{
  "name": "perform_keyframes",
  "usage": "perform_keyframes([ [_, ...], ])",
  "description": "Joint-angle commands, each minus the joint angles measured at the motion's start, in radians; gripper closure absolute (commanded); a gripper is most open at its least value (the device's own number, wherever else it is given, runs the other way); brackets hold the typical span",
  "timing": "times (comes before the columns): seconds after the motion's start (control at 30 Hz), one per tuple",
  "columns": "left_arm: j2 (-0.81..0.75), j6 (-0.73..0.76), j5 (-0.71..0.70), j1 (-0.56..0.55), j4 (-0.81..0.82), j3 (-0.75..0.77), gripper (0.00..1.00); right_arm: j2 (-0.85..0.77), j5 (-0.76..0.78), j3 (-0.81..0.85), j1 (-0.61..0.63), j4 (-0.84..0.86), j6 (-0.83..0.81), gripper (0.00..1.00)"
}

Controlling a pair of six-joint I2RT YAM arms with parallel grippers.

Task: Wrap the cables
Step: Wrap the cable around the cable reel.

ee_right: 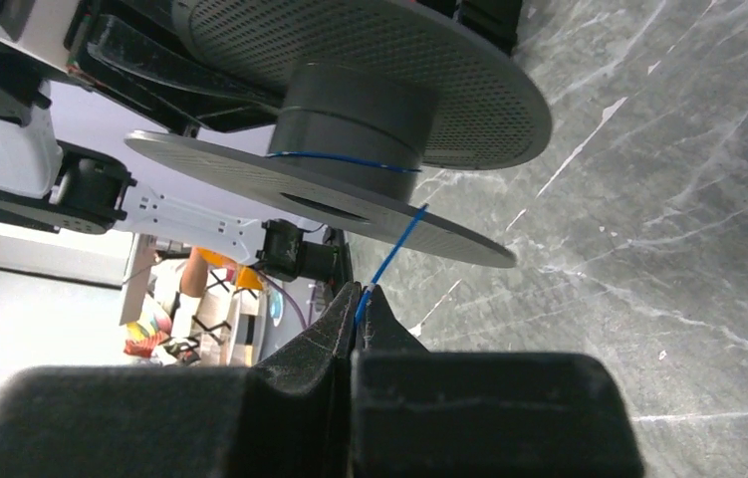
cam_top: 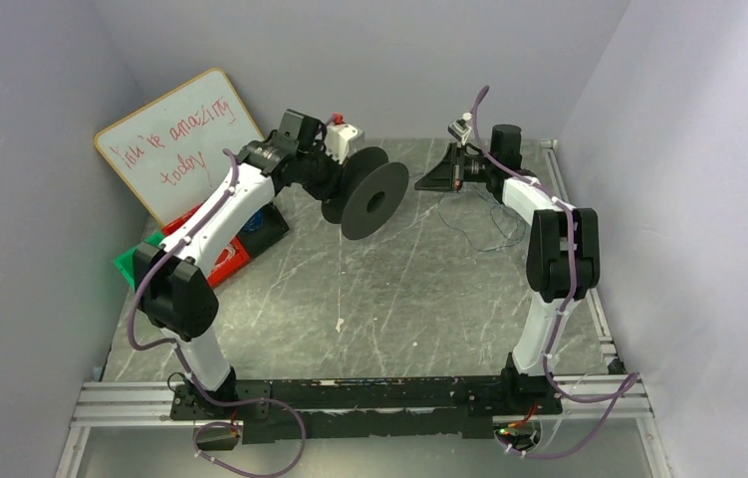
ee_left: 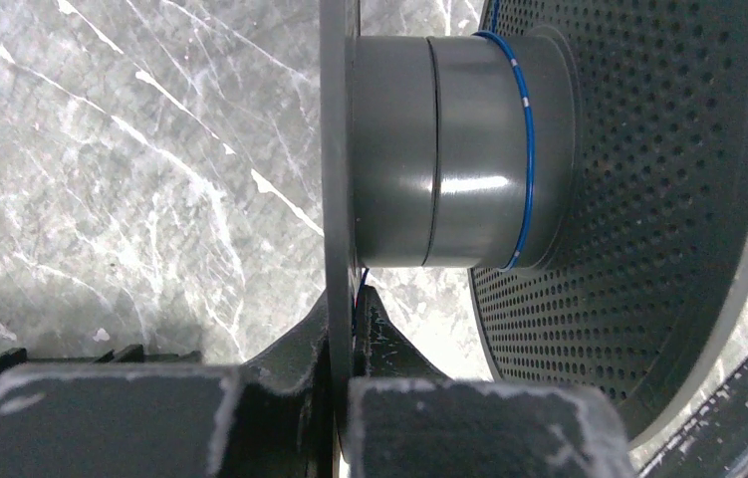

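Note:
A black spool [cam_top: 374,199] with two perforated flanges is held up off the table at the back middle. My left gripper [cam_top: 335,189] is shut on the thin edge of one flange [ee_left: 335,199]; in the left wrist view the pinch point [ee_left: 350,304] is at the flange's rim. The thin blue cable [ee_left: 527,129] makes one loop round the grey hub [ee_left: 449,149]. My right gripper [cam_top: 429,179], just right of the spool, is shut on the cable [ee_right: 394,244], which runs taut from its tips [ee_right: 358,299] up to the hub [ee_right: 350,110]. A loose strand [cam_top: 494,239] trails on the table.
A whiteboard [cam_top: 175,139] leans at the back left, with red [cam_top: 225,254] and green [cam_top: 130,264] items below it. Metal rails run along the front [cam_top: 350,398] and right [cam_top: 574,199] edges. Grey walls close in the sides.

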Motion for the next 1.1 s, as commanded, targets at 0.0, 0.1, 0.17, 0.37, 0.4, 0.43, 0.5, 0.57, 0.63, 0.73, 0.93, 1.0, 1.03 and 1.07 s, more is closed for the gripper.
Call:
perform_keyframes([
  [0.0,0.019,-0.006,-0.137,-0.022,0.069,-0.019,0.98,-0.075,-0.045,-0.023,-0.020,0.191,0.120,1.00],
  [0.1,0.039,-0.030,-0.168,-0.027,0.096,-0.031,0.98,-0.086,-0.048,-0.030,-0.020,0.209,0.130,1.00],
  [0.17,0.051,-0.016,-0.176,-0.027,0.119,-0.044,0.98,-0.093,-0.050,-0.032,-0.020,0.213,0.125,1.00],
  [0.37,0.095,0.023,-0.158,-0.026,0.206,-0.090,0.98,-0.106,-0.062,-0.019,-0.017,0.187,0.079,1.00],
  [0.4,0.104,0.014,-0.151,-0.026,0.218,-0.094,0.98,-0.109,-0.062,-0.014,-0.016,0.171,0.054,1.00],
  [0.43,0.115,0.002,-0.147,-0.026,0.223,-0.091,0.98,-0.112,-0.064,-0.006,-0.015,0.147,0.030,1.00],
  [0.5,0.140,-0.034,-0.161,-0.026,0.230,-0.083,0.98,-0.118,-0.065,0.018,-0.011,0.058,-0.034,1.00],
  [0.57,0.160,-0.074,-0.191,-0.026,0.235,-0.076,0.98,-0.126,-0.057,0.040,-0.007,-0.023,-0.102,1.00],
  [0.63,0.175,-0.090,-0.220,-0.026,0.232,-0.072,0.98,-0.133,-0.041,0.054,-0.002,-0.081,-0.160,1.00],
  [0.73,0.174,-0.108,-0.263,-0.026,0.245,-0.089,0.98,-0.138,-0.017,0.068,0.001,-0.184,-0.238,0.96],
  [0.93,0.140,-0.098,-0.233,-0.025,0.257,-0.119,0.98,-0.099,0.076,0.126,0.000,-0.372,-0.382,0.94],
  [1.0,0.131,-0.096,-0.216,-0.023,0.261,-0.128,0.98,-0.084,0.090,0.145,-0.001,-0.413,-0.411,0.95],
  [1.03,0.128,-0.096,-0.214,-0.023,0.262,-0.131,0.98,-0.082,0.088,0.152,-0.001,-0.426,-0.420,0.96],
  [1.07,0.126,-0.096,-0.216,-0.023,0.263,-0.132,0.98,-0.083,0.082,0.153,-0.001,-0.426,-0.417,0.97],
])
